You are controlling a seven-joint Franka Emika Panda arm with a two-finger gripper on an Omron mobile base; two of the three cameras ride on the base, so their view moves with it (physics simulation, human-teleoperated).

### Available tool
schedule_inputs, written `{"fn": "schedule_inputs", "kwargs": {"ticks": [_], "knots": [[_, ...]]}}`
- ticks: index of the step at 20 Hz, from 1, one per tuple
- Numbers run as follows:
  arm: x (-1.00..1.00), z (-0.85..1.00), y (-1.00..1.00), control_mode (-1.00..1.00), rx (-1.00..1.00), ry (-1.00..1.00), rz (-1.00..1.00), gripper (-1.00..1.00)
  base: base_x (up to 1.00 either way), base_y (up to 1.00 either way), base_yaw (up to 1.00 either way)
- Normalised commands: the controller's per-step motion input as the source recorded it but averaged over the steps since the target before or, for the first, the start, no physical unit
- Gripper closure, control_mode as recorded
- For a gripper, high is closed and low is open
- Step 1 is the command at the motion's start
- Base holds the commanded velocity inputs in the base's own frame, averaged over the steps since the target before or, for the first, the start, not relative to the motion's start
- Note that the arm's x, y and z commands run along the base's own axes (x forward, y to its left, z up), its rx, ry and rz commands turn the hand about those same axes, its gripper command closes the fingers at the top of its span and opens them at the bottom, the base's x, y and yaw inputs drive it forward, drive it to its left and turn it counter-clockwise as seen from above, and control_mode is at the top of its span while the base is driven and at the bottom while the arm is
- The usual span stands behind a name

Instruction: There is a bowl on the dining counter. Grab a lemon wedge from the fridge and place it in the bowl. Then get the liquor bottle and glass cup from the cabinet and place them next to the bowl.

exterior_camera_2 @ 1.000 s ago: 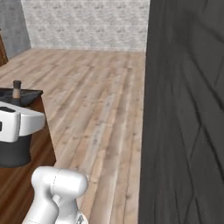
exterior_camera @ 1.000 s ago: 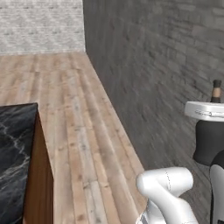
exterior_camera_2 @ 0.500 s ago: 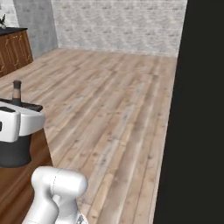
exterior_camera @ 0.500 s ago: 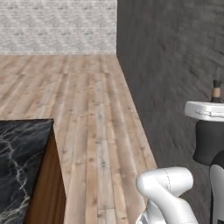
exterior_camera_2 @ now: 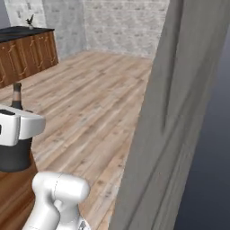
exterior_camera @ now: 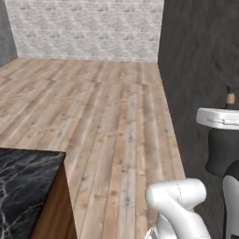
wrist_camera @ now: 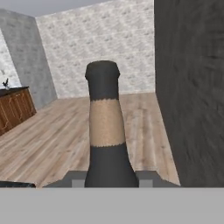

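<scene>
Bottle (wrist_camera: 105,131) is standing upright in the centre of the hand view, dark body with a tan band on the neck; the gripper (wrist_camera: 105,180) is sitting around its lower part at the bottom of the frame, fingers (wrist_camera: 74,178) pressing close on both sides, so I am judging it is closed on the liquor bottle. In the left base view the bottle top (exterior_camera: 230,95) is peeking above the white hand at the right edge, approx. mid height. The dining counter (exterior_camera: 25,186) corner is showing in the lower left of that view, black marble w/ wood side. Bowl and lemon wedge I am not seeing here. Step in hand, I think: carrying the bottle to the counter. For doing it well: keeping the bottle vertical, grip firm, no fast swing near the grey wall (exterior_camera_2: 170,134), which is looking very close on the right in the right base view.
</scene>
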Motion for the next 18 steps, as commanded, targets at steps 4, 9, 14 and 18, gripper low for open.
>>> {"fn": "schedule_inputs", "kwargs": {"ticks": [4, 9, 14, 18], "knots": [[0.00, 0.00, 0.00, 1.00, 0.00, 0.00, 0.00, 1.00, 1.00, -0.45, 0.37], [0.00, 0.00, 0.00, 1.00, 0.00, 0.00, 0.00, 1.00, 1.00, -0.48, 0.37], [0.00, 0.00, 0.00, 1.00, 0.00, 0.00, 0.00, 1.00, 1.00, -0.47, 0.38], [0.00, 0.00, 0.00, 1.00, 0.00, 0.00, 0.00, 1.00, 1.00, -0.42, 0.40]]}}
